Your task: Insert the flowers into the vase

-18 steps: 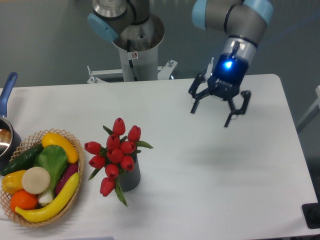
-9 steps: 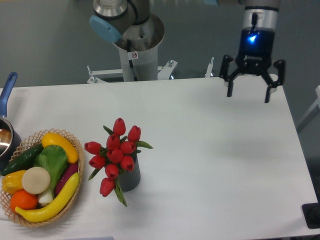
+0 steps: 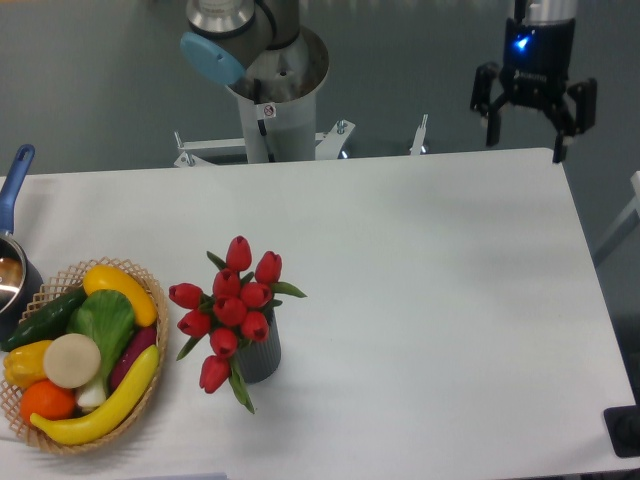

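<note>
Since a second ago the gripper has risen and swung from high over the right back part of the table to the far right back edge, well apart from everything else, while nothing on the table has shifted. At the front left of centre, the flowers, a bunch of red closed tulip buds with green leaves, stand with their stems down inside the vase, a small dark grey ribbed cylinder sitting upright on the white table. The buds spread wider than the vase and hide its mouth; one bud droops down its left side. Just to the left sits a woven basket of plastic vegetables, and at the far left edge a pot with a blue handle is partly cut off from view. Up at the back, the gripper hangs with its jaws spread apart and nothing between them. With the bunch seated in the vase and the arm drawn away empty, the task looks finished.
</note>
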You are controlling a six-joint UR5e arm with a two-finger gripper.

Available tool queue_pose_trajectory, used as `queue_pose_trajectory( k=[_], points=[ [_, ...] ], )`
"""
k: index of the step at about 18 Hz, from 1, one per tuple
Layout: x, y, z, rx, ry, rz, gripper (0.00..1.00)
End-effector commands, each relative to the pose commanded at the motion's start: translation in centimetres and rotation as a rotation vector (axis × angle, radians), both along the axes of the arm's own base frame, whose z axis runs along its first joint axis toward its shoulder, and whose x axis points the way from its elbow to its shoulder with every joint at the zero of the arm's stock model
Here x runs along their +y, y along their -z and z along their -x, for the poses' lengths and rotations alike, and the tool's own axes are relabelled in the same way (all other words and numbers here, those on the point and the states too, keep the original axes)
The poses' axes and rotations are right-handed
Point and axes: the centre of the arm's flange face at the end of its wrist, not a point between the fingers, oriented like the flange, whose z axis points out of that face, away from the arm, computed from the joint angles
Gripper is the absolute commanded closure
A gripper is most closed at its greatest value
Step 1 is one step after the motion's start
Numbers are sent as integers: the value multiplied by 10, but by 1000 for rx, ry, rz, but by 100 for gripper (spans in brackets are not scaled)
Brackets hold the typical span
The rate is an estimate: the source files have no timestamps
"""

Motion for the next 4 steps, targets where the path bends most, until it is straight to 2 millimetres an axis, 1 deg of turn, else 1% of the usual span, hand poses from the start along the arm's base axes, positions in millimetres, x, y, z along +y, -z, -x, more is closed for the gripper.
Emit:
queue_pose_trajectory(
  k=[4],
  points=[
    [-1,0,-2,-3,-1,0,0]
  ],
)
